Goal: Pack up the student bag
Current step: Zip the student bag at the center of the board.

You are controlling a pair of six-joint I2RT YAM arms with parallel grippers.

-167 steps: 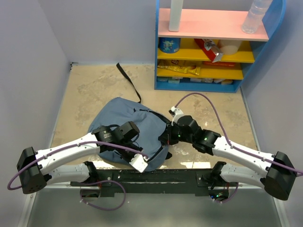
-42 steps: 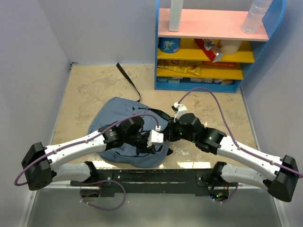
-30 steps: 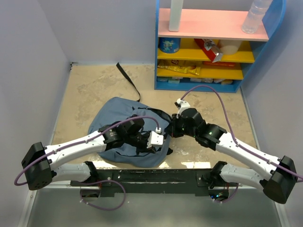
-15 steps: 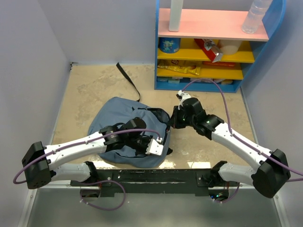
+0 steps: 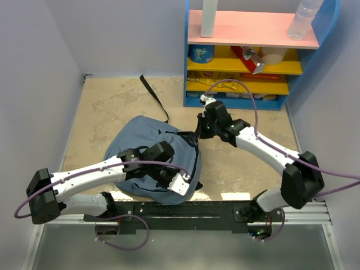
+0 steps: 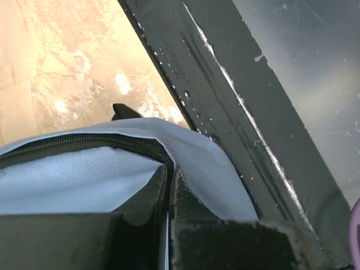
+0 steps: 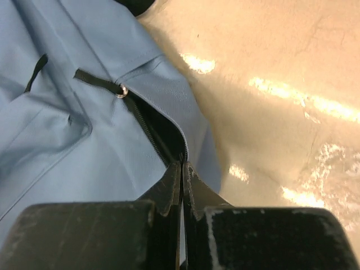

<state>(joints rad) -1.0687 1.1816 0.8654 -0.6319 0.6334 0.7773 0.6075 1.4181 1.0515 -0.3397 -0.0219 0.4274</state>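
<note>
Left end effector (image 6: 170, 175): fingers pinched shut on near-right rim of student bag (image 5: 135, 135) | right end effector (image 7: 181, 169): closed on zipper line (image 7: 147, 130) at far-right rim | bag lies on surface (image 5: 112, 101), left of both; opening runs near-to-far between them.

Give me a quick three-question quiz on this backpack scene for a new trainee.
1. True or false: the left gripper and the right gripper are both shut on the student bag.
2. The clear bottle stands: A on the shelf unit's pink top, B on a yellow shelf, C in the bag.
3. Which gripper holds the bag's side closer to the shelf unit?
Key: 1 true; 2 A; 3 right.
</note>
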